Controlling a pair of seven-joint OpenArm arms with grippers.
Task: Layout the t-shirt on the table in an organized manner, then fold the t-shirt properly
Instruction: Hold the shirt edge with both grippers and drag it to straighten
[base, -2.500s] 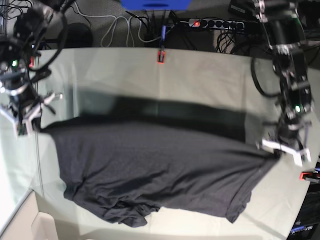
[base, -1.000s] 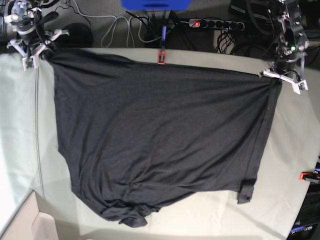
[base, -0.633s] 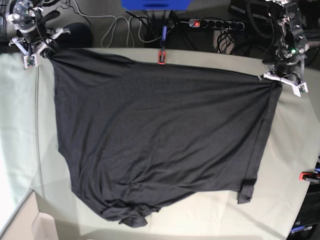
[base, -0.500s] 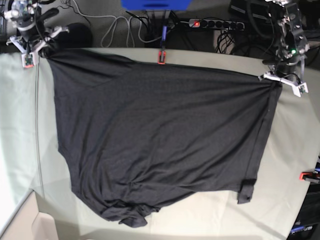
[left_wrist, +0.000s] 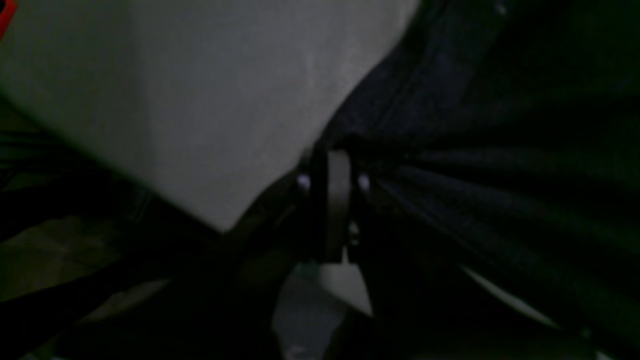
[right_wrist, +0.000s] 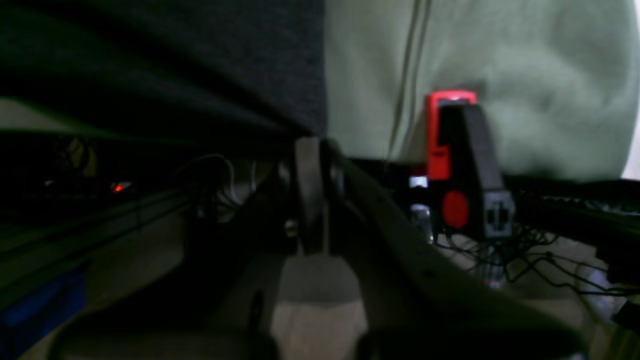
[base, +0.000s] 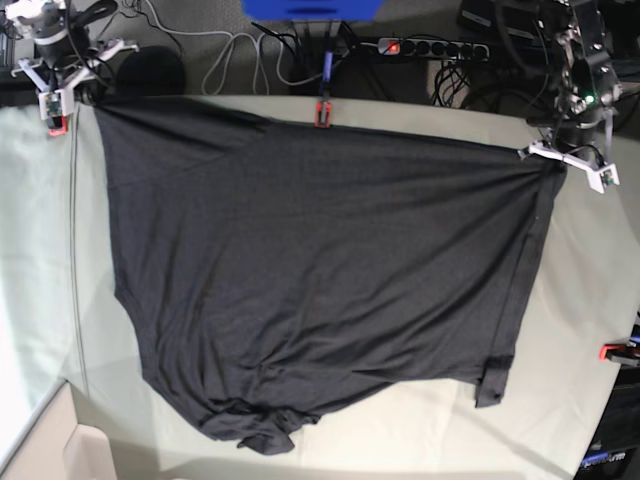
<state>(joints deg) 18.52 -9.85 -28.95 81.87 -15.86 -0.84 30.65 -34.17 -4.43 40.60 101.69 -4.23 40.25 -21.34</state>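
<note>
Shirt (base: 310, 270) is stretching further toward 10 o'clock as right gripper (base: 55, 85) is pulling. Both grippers, left (base: 565, 160) included, are clamping its corners. Bunching at 6 o'clock is risking a crooked fold.

One black t-shirt (base: 310, 280) lies on one worktop (base: 590, 270) covered in pale green cloth. Two robot pincers appear, the left pincer (base: 566, 160) and the right pincer (base: 60, 88). Three red-orange clamps sit at the worktop edges: one at the far edge (base: 321, 113), one at the right edge (base: 616, 351), one by the right pincer (right_wrist: 450, 165).
</note>
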